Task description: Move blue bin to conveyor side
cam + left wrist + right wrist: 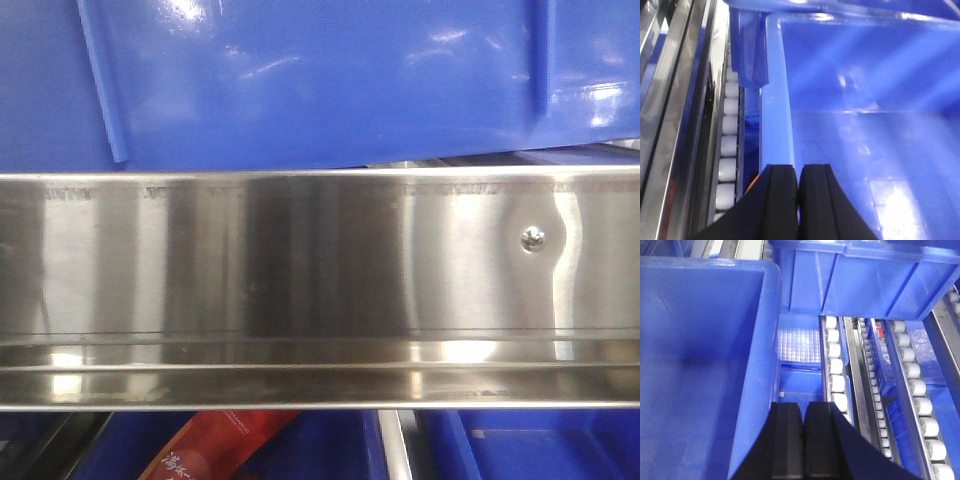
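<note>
Where both wrist cameras look down, large glossy blue rectangular plastic bin (865,150), hollow stretching ahead and right of the left gripper (799,167) and ahead and left of the right gripper (803,404). Ahead of the right gripper and higher, a second ribbed blue crate (865,280). Across the front view, broad brushed stainless-steel rail (300,260) with blue plastic above and below. Just right of the right gripper, rows of small white rollers (835,365). Both black finger pairs drawn together, only a sliver between, tips at the bin's thick rim; cannot tell whether pinching it.
</note>
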Action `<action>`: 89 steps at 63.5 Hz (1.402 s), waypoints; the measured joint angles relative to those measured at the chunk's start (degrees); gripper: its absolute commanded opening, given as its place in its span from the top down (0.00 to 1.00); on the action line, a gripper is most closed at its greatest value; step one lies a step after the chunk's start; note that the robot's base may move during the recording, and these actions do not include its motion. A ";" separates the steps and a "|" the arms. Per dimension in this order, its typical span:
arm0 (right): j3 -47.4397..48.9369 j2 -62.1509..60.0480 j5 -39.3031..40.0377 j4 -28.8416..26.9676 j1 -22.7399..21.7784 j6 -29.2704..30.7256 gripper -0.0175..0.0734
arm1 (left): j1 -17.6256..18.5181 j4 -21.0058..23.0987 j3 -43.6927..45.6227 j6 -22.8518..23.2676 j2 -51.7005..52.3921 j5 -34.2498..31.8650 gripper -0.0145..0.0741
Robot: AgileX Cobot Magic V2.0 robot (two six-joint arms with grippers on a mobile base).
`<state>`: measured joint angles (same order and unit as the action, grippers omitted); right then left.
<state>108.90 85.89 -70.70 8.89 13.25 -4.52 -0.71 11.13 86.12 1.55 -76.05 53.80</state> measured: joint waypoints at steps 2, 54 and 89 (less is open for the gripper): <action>0.10 0.24 0.00 0.00 0.00 0.00 0.76 | 0.00 0.00 0.00 0.00 0.00 -0.09 0.85; -5.41 6.04 0.21 -5.26 0.14 0.00 0.54 | 0.00 -0.11 0.00 0.00 0.00 0.10 0.85; -5.64 5.69 0.10 -4.15 0.18 -0.12 0.54 | 0.00 -0.11 0.00 0.00 0.00 1.13 0.85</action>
<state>103.26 91.58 -70.60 4.74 13.42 -4.63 -0.71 11.02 86.12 1.55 -76.05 54.93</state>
